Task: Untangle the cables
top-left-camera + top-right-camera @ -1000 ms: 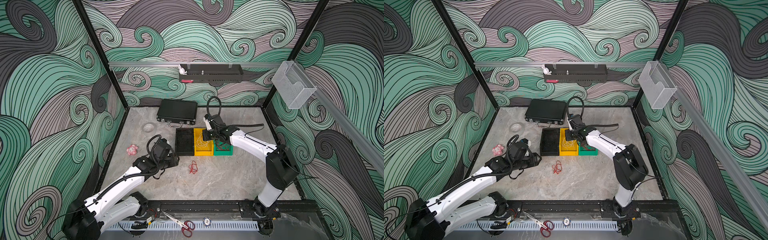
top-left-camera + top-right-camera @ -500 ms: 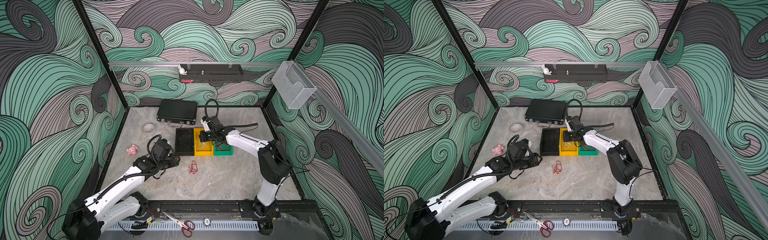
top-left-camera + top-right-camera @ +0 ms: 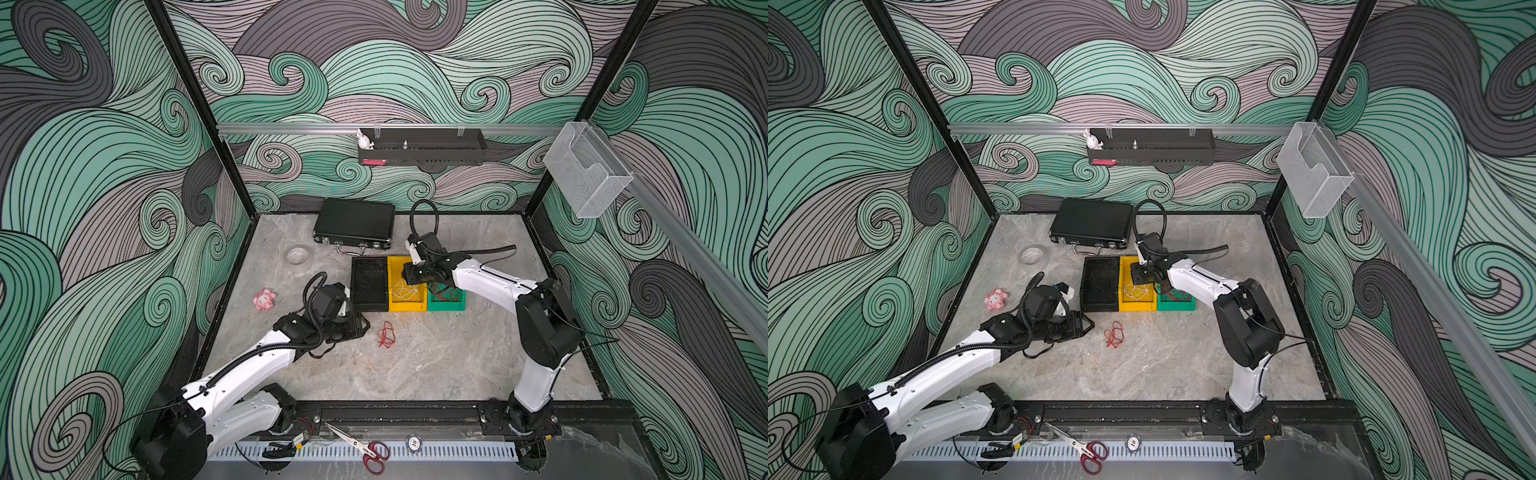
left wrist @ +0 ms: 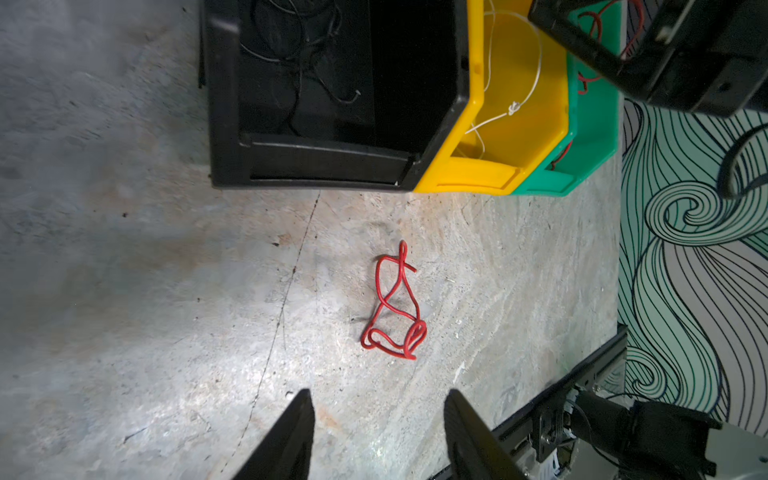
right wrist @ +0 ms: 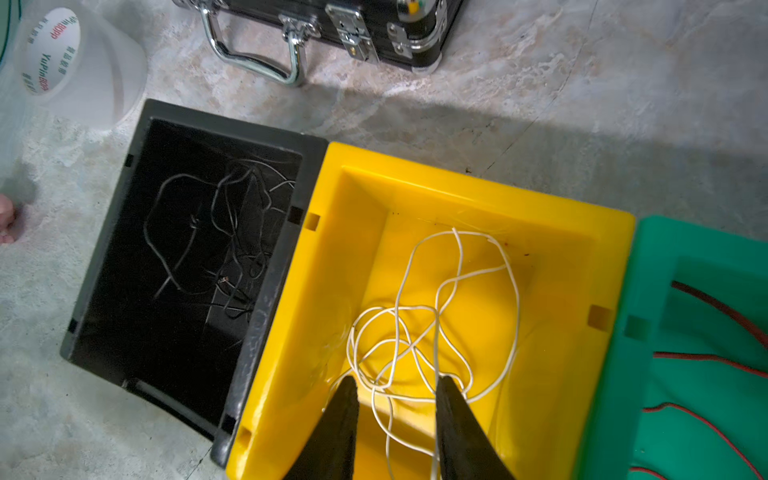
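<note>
Swirl-patterned green-grey walls (image 3: 104, 187) enclose a mottled grey stone-look tabletop (image 3: 436, 365). Touching plastic bins hold thin wires: black bin (image 3: 370, 308), black cables (image 5: 216, 232); yellow bin (image 3: 407, 308), white cables (image 5: 436, 316); green bin (image 3: 446, 307), red cables (image 5: 715, 361). A tangled red cable (image 4: 392, 307) lies on the tabletop before the left gripper (image 4: 378, 432), jaws apart, empty; the right gripper (image 5: 397, 415) gapes above the white cables.

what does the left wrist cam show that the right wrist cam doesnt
Only the left wrist view: a knotted red cable lying on the table, beyond the left gripper, whose fingers are apart and empty. Only the right wrist view: the black case and the tape roll. Both: the black bin with black cables, the yellow bin with white cables, and the green bin with red cables.
</note>
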Motion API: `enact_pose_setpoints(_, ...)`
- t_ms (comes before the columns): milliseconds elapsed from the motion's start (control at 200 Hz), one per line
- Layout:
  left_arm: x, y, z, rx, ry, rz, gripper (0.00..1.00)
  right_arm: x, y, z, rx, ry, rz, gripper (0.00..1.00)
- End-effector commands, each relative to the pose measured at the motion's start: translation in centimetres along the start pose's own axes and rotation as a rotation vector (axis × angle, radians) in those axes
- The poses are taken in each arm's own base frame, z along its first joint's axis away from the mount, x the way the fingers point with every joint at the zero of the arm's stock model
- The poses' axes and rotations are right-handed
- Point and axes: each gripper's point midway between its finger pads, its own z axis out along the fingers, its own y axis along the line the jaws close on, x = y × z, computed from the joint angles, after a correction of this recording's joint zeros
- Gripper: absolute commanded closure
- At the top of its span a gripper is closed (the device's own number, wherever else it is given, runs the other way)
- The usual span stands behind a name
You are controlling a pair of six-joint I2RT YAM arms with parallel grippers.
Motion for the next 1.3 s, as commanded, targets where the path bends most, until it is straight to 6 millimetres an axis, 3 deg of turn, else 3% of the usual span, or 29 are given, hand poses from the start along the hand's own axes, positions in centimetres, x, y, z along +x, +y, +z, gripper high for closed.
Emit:
enact_pose_setpoints(0,0.2,-1.8,-0.1,0.097,-0.002,0.049,0.46,-1.6,-0.2,-3.3,0.014,-0.082,-0.014,0.64)
enact_pose_setpoints(270,1.1,-2.5,1.1,0.150,0.023,0.068,0.46,-1.3,-1.9,-7.7,0.030,-0.162,0.029,0.64)
enact_pose_setpoints(675,2.2,-3.1,4.3,0.131,0.078,0.123,0.48,4.8,-2.4,-10.6,-0.030,-0.166,0.090,0.63)
enact_pose_setpoints(951,2.5,-2.7,6.2,0.104,0.107,0.131,0.59,8.9,-1.7,-10.5,-0.120,-0.120,0.141,0.63)
enact_pose_setpoints(1296,2.6,-2.4,6.9,0.090,0.110,0.118,0.87,11.8,-1.8,-8.9,-0.135,-0.057,0.165,0.64)
